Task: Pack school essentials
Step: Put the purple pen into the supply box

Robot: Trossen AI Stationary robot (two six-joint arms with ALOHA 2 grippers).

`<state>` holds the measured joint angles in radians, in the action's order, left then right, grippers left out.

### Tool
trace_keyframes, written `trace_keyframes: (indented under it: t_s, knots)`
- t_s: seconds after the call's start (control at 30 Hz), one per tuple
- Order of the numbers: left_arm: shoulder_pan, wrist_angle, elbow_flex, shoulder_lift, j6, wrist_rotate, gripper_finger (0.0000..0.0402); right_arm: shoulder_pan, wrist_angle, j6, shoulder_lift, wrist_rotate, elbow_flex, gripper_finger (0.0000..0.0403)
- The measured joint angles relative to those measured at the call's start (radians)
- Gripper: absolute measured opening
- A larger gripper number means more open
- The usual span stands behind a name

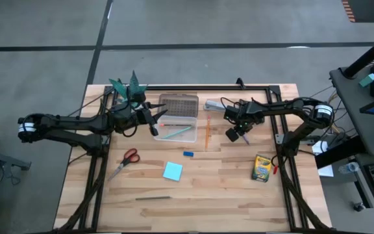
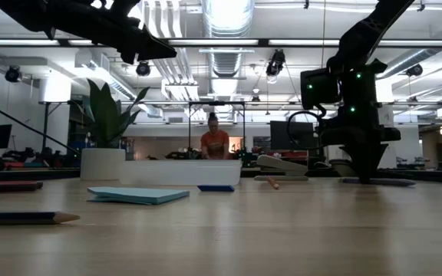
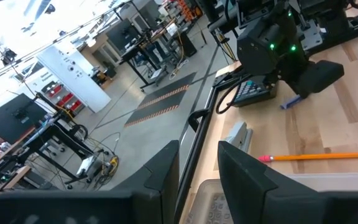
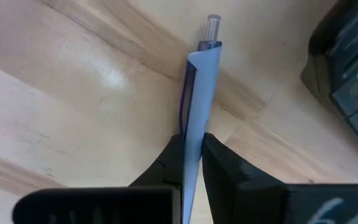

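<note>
My right gripper (image 1: pixel 237 134) is down at the table right of the orange pencil (image 1: pixel 208 130), shut on a blue pen (image 4: pixel 199 93). My left gripper (image 1: pixel 154 121) hovers open at the left end of the clear plastic box (image 1: pixel 178 117), which holds a teal pen (image 1: pixel 174 133). Lying flat on the table are the red-handled scissors (image 1: pixel 128 159), the blue eraser (image 1: pixel 187 154), the light-blue notepad (image 1: pixel 172 170), the yellow-green crayon box (image 1: pixel 261 168) and a grey pencil (image 1: pixel 151 198). My right gripper pinches the blue pen between its two fingers (image 4: pixel 219 162), partway along the barrel (image 4: pixel 194 134). The fingers come from above, pointing almost straight down. The pen's clip end and clear tip (image 4: pixel 212 25) stick out past the fingertips, close over the wood; whether it is lifted clear I cannot tell.
A black calculator (image 3: pixel 253 93) and a grey stapler (image 1: pixel 214 104) lie at the far edge near my right arm. A potted plant (image 1: pixel 128 88) stands at the far left corner. Bare wood shows along the near edge, around the grey pencil.
</note>
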<state>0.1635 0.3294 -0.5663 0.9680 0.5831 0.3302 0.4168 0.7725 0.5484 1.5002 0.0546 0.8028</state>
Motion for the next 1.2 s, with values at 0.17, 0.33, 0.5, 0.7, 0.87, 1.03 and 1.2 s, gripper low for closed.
trace_keyframes:
  t_s: [0.17, 0.33, 0.5, 0.7, 0.87, 1.03, 1.2]
  knots:
    - [0.0, 0.0, 0.0, 0.0, -0.002, 0.0, 0.0093, 0.0, -0.001, -0.011, -0.006, 0.001, 0.0, 0.0027]
    - [0.0, -0.001, 0.001, 0.0, -0.036, -0.008, 0.0093, 0.001, -0.005, -0.043, -0.051, 0.008, 0.004, 0.0028]
    - [0.0, -0.004, 0.006, 0.0, -0.09, -0.049, 0.0093, 0.0, -0.012, -0.101, -0.152, -0.004, 0.003, 0.0028]
    - [0.0, 0.007, 0.011, 0.012, -0.139, -0.161, 0.0093, -0.017, -0.199, -0.19, -0.277, -0.074, -0.036, 0.0028]
    - [0.0, 0.036, 0.011, 0.054, -0.185, -0.166, 0.0093, -0.026, -0.58, -0.277, -0.342, -0.183, -0.135, 0.0028]
    - [0.0, 0.138, 0.011, 0.125, -0.211, -0.168, 0.0093, -0.027, -1.073, -0.362, -0.348, -0.286, -0.264, 0.0028]
    - [0.0, 0.291, 0.011, 0.216, -0.244, -0.19, 0.0093, -0.033, -1.477, -0.421, -0.305, -0.34, -0.343, 0.0028]
